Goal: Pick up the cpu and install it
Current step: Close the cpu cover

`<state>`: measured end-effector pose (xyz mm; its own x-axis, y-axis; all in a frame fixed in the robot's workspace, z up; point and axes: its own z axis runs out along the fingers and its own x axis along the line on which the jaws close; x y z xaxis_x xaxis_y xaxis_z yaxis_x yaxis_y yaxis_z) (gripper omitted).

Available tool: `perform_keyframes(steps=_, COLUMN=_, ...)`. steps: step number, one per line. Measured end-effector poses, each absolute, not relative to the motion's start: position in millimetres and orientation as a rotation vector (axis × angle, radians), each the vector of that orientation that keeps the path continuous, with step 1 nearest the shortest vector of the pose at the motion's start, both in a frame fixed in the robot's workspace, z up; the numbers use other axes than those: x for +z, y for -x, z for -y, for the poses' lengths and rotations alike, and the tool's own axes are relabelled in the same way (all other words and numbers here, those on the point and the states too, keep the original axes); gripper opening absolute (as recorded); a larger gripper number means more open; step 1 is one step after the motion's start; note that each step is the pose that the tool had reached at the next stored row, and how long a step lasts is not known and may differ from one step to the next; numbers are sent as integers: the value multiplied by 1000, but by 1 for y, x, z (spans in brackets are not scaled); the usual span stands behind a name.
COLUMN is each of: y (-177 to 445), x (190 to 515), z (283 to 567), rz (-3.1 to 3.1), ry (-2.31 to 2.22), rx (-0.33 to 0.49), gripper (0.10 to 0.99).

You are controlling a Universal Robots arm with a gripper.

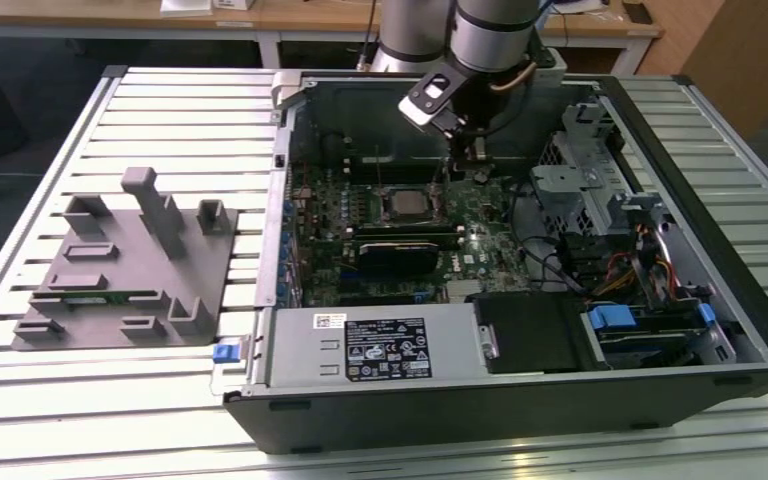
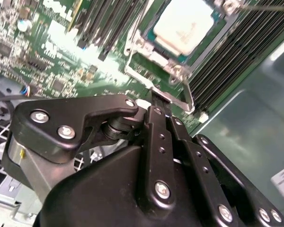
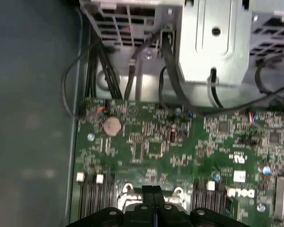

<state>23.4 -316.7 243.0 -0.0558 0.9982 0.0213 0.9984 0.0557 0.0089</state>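
The cpu (image 1: 407, 205) lies flat in the motherboard socket inside the open computer case, its silvery-white top (image 2: 182, 26) facing up within the metal socket frame (image 2: 142, 45). My gripper (image 1: 472, 168) hangs just beyond the socket toward the back of the case. Its black fingers (image 2: 157, 116) are pressed together with nothing between them. The fingertips sit close to the socket's wire lever (image 2: 187, 92), and I cannot tell whether they touch it. In the first wrist view the shut gripper (image 3: 154, 193) points down over the green board (image 3: 151, 146).
A grey plastic fixture (image 1: 117, 270) with upright blocks lies on the slatted table at the exterior view's left. Inside the case (image 1: 704, 230) are a metal drive cage (image 1: 578, 175), loose cables (image 3: 170, 80), memory slots (image 2: 236, 52) and a power supply (image 1: 371, 345).
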Motion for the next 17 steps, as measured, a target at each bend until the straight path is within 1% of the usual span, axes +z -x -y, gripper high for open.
perform_keyframes(steps=17, y=23, x=240, z=317, rz=2276, ry=2152, rx=-33, gripper=106)
